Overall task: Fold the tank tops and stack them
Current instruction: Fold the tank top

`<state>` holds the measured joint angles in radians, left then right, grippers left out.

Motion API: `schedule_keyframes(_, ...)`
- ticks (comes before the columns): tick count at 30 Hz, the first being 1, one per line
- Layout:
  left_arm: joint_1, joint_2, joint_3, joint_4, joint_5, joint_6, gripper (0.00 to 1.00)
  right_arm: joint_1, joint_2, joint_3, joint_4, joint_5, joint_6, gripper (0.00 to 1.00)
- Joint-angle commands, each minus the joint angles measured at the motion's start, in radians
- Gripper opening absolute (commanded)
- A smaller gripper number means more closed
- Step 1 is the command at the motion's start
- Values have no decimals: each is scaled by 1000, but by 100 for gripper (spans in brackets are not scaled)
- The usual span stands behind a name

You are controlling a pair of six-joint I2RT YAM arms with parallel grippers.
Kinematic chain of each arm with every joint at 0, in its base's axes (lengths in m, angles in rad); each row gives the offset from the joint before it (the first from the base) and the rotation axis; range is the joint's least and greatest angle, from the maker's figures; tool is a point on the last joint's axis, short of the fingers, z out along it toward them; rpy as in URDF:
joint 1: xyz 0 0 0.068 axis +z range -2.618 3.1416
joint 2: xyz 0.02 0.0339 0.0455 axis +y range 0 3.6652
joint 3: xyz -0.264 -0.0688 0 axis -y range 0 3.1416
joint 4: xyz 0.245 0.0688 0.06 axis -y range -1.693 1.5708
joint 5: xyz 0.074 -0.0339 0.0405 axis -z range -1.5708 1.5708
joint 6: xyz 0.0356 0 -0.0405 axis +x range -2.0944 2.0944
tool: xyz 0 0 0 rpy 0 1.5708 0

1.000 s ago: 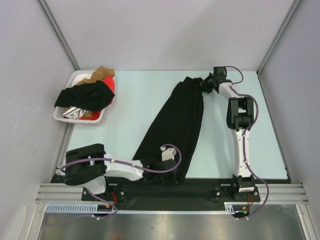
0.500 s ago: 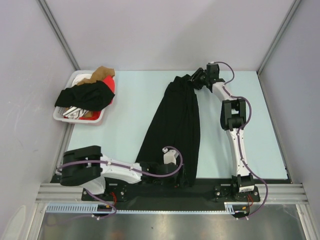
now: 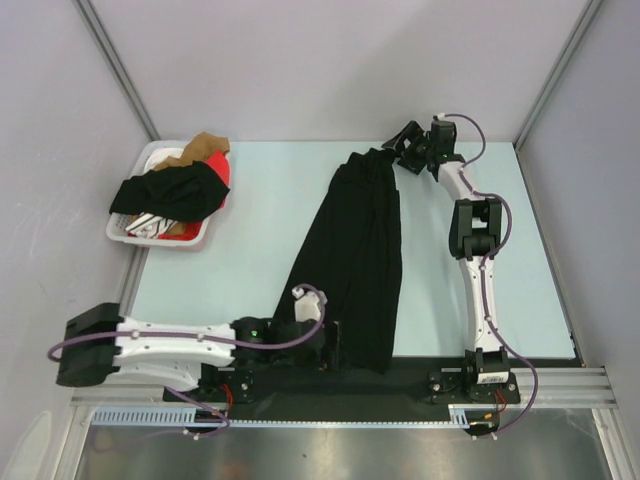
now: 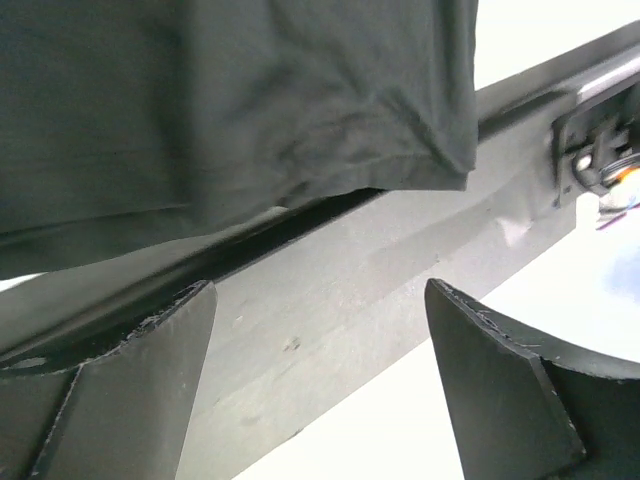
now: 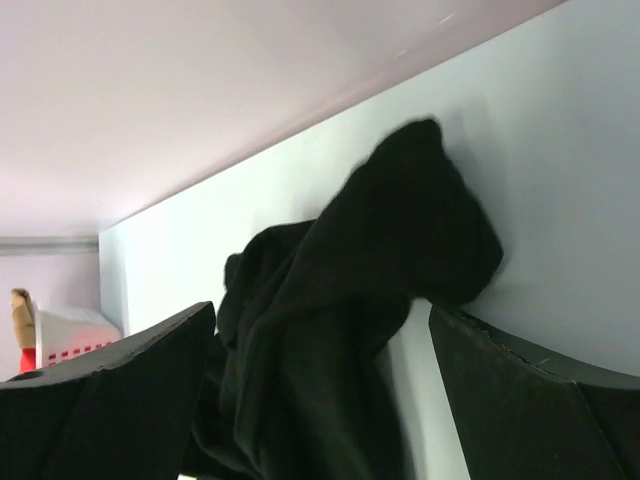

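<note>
Near edge: L gripper [image 4: 320, 292] gapes wide, nothing held, just short of the black tank top [image 3: 355, 260] hem. Garment lies stretched lengthwise down the table [image 3: 250, 230] ctr. Far end: R gripper [image 5: 321, 310] spread open too, by the bunched cloth. Far left: basket [image 3: 185, 241] w/ red top [image 3: 222, 172].

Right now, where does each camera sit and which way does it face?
Top external: above and behind the arms, looking down on the table; both arms show.
Left wrist: low at the near edge, facing the hem of the black tank top; open left gripper shows.
Right wrist: far end, facing its bunched end and the basket; open right gripper shows.
Shared: the black tank top.
</note>
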<state>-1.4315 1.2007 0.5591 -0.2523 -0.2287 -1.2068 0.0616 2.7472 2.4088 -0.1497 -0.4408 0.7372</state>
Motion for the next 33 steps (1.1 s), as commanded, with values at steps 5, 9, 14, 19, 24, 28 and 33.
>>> schedule_keyframes(5, 268, -248, -20, -228, 37, 182, 90, -85, -145, -113, -73, 5, -74, 92)
schedule_keyframes(9, 468, -254, -47, -174, 121, 343, 90, -74, -396, -386, -67, 37, -154, 95)
schedule_keyframes(14, 668, -202, -45, -142, 161, 440, 89, -13, -775, -831, -116, 132, -177, 83)
schedule_keyframes(19, 824, -165, -91, -62, 255, 497, 87, 121, -1158, -1350, -91, 293, -147, 75)
schedule_keyframes(24, 855, -158, -122, -42, 261, 513, 86, 142, -1253, -1548, -59, 298, -148, 77)
schedule_keyframes(28, 855, -139, -157, -2, 282, 509, 83, 130, -1192, -1551, 5, 240, -177, 76)
schedule_keyframes(33, 856, -131, -217, 54, 301, 490, 81, 93, -1006, -1436, 68, 160, -191, 72)
